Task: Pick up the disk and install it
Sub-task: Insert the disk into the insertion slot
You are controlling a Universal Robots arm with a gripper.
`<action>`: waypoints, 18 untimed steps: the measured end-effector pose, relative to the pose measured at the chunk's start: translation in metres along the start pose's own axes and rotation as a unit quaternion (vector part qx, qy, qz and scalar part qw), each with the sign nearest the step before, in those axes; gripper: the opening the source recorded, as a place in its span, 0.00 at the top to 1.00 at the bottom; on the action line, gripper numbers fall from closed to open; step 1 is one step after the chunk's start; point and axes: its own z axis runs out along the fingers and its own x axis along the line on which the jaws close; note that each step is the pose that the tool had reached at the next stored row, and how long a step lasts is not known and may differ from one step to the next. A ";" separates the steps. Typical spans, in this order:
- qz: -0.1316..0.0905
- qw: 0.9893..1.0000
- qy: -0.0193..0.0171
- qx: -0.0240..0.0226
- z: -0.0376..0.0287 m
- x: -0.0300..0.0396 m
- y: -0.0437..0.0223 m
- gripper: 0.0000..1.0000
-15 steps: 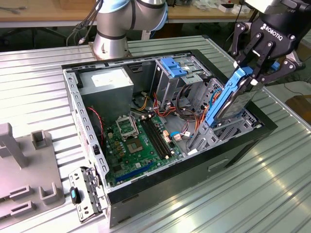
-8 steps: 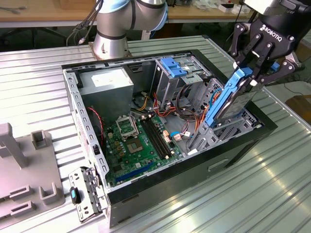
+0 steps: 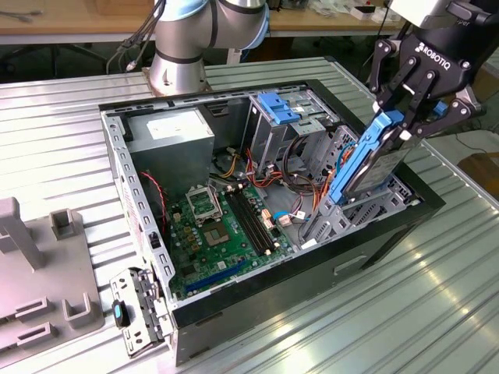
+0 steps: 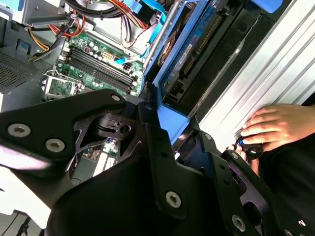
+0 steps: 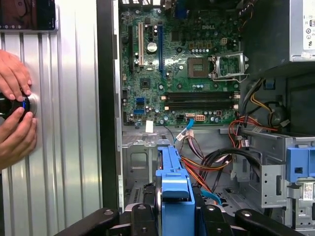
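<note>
Disk (image 3: 365, 162) in its blue frame stands tilted on end, with its low end down inside the open computer case (image 3: 257, 292), near the wall on the exterior view's right. The black gripper (image 3: 399, 123) hangs above it, pinched tight on the disk's top end. Red and orange wires (image 3: 296, 164) sit just beside the disk. A person's hands (image 5: 15, 140) hold a small round knob (image 5: 27, 104) on the bench (image 3: 62, 132). The grey power box (image 3: 168, 132) has a white sticker.

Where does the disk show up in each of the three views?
Exterior view: the disk, tilted, in the gripper, above the case wall on the exterior view's right.
Second wrist view: the blue-framed slab just beyond the gripper.
First wrist view: the blue end clamped in the gripper.
Shared landmark: the green motherboard.
</note>
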 end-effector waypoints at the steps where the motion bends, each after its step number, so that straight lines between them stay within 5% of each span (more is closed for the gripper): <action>1: 0.000 1.000 0.000 0.000 0.0005 0.0002 0.0000 0.63; 18: 0.000 1.000 0.000 0.000 0.0020 0.0013 -0.0004 0.63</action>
